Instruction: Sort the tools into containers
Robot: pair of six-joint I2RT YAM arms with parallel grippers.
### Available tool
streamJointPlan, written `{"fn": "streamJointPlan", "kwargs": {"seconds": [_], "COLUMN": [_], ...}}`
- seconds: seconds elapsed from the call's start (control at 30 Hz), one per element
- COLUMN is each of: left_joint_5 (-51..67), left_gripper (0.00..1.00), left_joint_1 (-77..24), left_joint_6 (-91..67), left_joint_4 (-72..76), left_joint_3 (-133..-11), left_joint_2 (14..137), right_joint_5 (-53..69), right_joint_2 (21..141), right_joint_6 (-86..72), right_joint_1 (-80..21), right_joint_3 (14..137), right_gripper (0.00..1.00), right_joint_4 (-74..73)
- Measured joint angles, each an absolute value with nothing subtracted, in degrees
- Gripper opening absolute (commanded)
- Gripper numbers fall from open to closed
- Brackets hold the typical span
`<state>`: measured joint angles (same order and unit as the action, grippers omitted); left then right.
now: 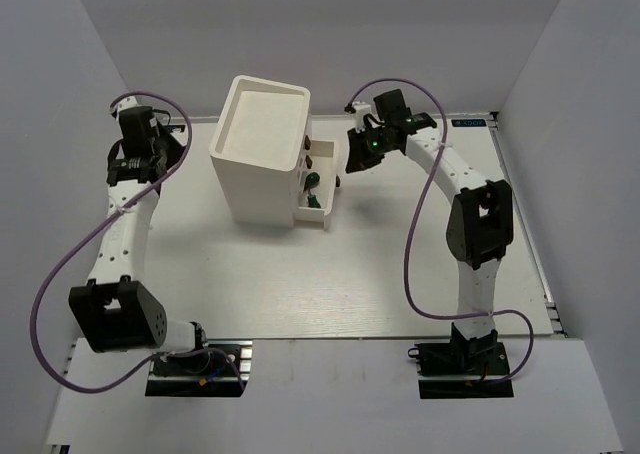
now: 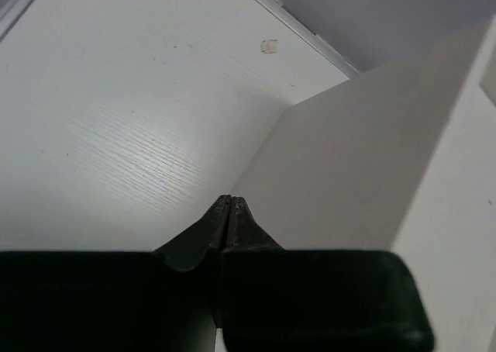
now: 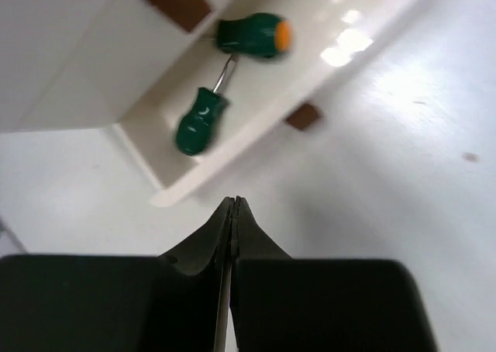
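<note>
The tall white cabinet [image 1: 262, 144] stands at the back middle of the table, with one of its drawers pulled out on its right side. The lower drawer [image 1: 322, 212] holds two stubby green-handled screwdrivers [image 1: 312, 191]. In the right wrist view they lie roughly end to end, one with an orange end [image 3: 252, 36] and one nearer the drawer's corner [image 3: 200, 124]. My right gripper [image 3: 234, 201] hovers over bare table just beside that drawer [image 3: 256, 119], shut and empty. My left gripper [image 2: 230, 199] is shut with nothing in it, close to the cabinet's left wall [image 2: 364, 158].
A brown knob [image 3: 304, 116] sticks out from the open drawer's front. The open drawer [image 1: 328, 154] lies just beside my right gripper [image 1: 354, 158]. My left gripper [image 1: 152, 160] is near the left wall. A table rail [image 2: 302, 26] runs along the back.
</note>
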<state>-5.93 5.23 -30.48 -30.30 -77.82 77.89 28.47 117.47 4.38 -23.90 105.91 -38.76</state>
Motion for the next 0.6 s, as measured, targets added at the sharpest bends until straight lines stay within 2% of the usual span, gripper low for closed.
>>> {"fn": "streamJointPlan", "kwargs": {"seconds": [0.17,0.43,0.6], "left_joint_5": [-2.5,16.6,27.0], "left_gripper": [0.22,0.23,0.23], "left_joint_1": [7.9,7.4,6.4], "left_joint_6": [-31.9,-28.7,-25.4], "left_joint_4": [-28.8,-22.2,-21.3], "left_joint_3": [-77.7,-79.6,-80.7], "left_joint_2": [84.2,98.0,100.9], "right_joint_5": [22.2,22.0,27.0], "right_joint_2": [121.3,136.9,139.2], "right_joint_6": [8.5,11.8,10.9], "right_joint_1": [-22.1,-24.3,-25.2], "right_joint_3": [111.3,121.1,121.3], "right_gripper": [0.0,0.0,0.0], "right_joint_4": [-39.6,-42.0,-40.3]}}
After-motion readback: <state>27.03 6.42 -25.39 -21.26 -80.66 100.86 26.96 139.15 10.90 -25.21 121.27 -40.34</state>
